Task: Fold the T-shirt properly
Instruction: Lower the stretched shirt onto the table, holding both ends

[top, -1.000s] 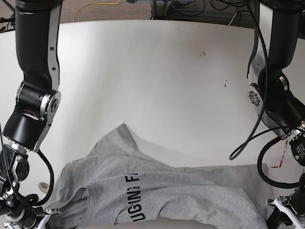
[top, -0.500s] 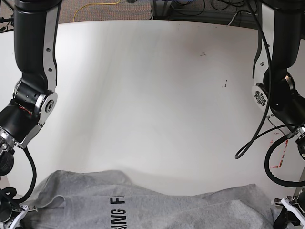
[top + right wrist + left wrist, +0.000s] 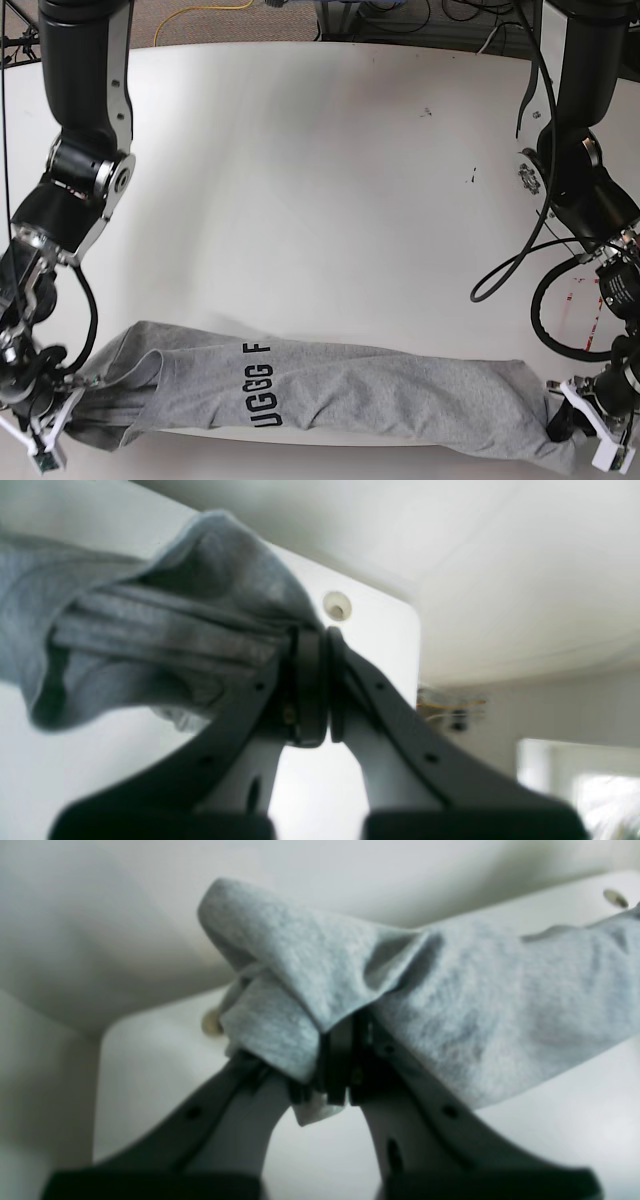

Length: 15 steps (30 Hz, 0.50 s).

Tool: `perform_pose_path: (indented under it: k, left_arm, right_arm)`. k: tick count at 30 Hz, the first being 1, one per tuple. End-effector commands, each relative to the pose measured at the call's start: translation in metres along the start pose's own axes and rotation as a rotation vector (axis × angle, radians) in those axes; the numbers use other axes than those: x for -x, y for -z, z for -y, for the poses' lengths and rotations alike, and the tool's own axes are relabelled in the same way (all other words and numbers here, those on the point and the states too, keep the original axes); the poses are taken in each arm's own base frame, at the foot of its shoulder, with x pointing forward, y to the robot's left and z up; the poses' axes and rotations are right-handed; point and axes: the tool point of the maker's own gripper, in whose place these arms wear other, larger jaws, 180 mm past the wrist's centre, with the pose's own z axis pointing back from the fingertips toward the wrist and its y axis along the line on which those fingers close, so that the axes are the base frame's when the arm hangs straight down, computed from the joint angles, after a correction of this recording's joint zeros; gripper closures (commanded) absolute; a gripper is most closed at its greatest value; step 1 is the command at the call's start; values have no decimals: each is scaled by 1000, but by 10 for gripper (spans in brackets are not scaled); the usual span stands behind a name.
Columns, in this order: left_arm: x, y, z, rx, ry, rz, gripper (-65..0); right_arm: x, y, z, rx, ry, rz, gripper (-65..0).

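The grey T-shirt [image 3: 400,400] stretches as a long, wrinkled band across the near part of the white table [image 3: 330,180], with black lettering [image 3: 262,385] showing left of its middle. At the band's right end, my left gripper [image 3: 560,428] is shut on the T-shirt. My right gripper [image 3: 62,428] is shut on its left end. In the left wrist view, the left gripper [image 3: 345,1060] pinches a bunched fold of T-shirt [image 3: 475,1005]. In the right wrist view, the right gripper [image 3: 320,680] clamps gathered T-shirt [image 3: 165,630] pleats. Whether the band rests on the table is unclear.
Both black arms reach in from the table's far corners, and a black cable loop [image 3: 510,270] hangs off the right-hand arm. A red mark [image 3: 582,300] lies near the table's right edge. Cables and carpet [image 3: 230,15] lie beyond the far edge.
The T-shirt has come away from the near edge, where it was half out of view, and is now pulled out into a long band. Both grippers moved farther onto the table, still shut.
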Motion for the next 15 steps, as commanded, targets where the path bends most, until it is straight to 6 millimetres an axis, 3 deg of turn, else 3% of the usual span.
perform_pose_path:
  k: [1,6,10,15]
  left_arm:
    - [-15,-8,-2,-14,22,55,-17]
    - [-10,-12,-2,-28,30,50,-16]
    - [-17,-19,-6,-49,42,76,-16]
    - [-11,-21,-6,-55,47,64,-16]
  right_arm:
    - [7,-2,-16,-23,-28,7,-11]
    - [16,0,-31,-55,-40,5,-12]
    - [13,-1,-32,-65,-42,24,-12]
    - [11,-3,-38,-85,-41,47,-12]
